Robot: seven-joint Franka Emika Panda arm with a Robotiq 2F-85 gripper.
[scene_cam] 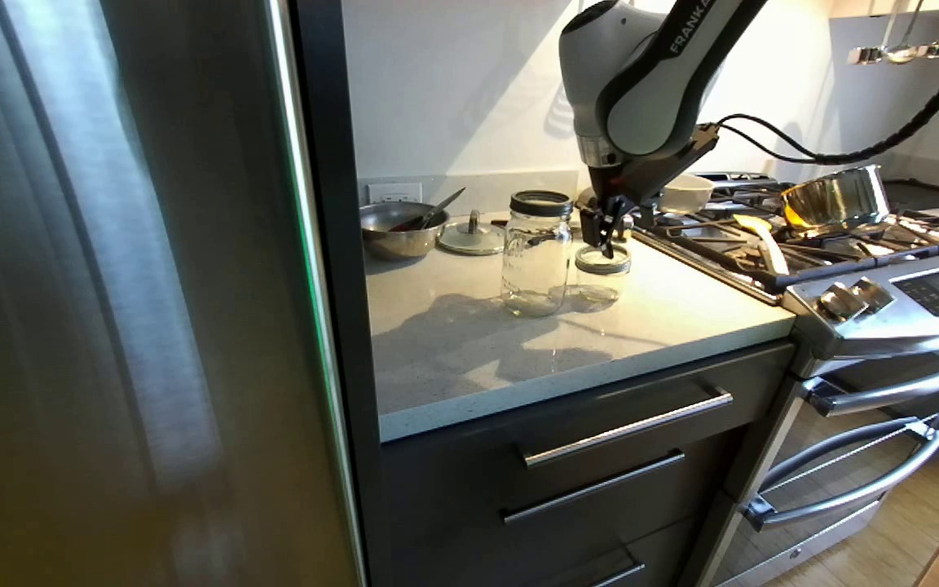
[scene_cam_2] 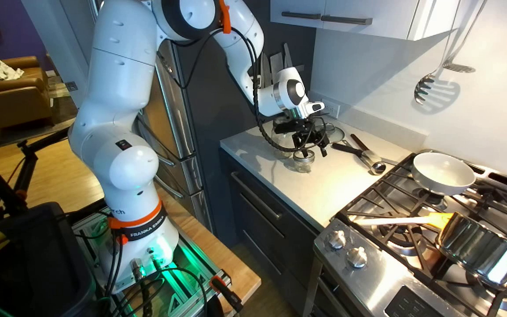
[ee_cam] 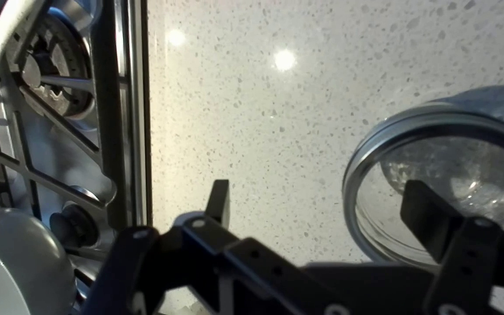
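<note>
Seeing fingers spread wide in wrist view, nothing gripped; one overlaps the short jar: clear glass, metal band, edge cut off. In an exterior view, it's upright on the counter under the fingers, contact unclear. In an exterior view, gripper partly hides the tall jar.

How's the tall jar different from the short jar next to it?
The tall jar reaches much higher than the short jar. The tall jar has a dark rim; the short jar's rim is silvery. The short jar stands nearer the stove than the tall jar. Both are clear glass and stand upright on the counter.
</note>
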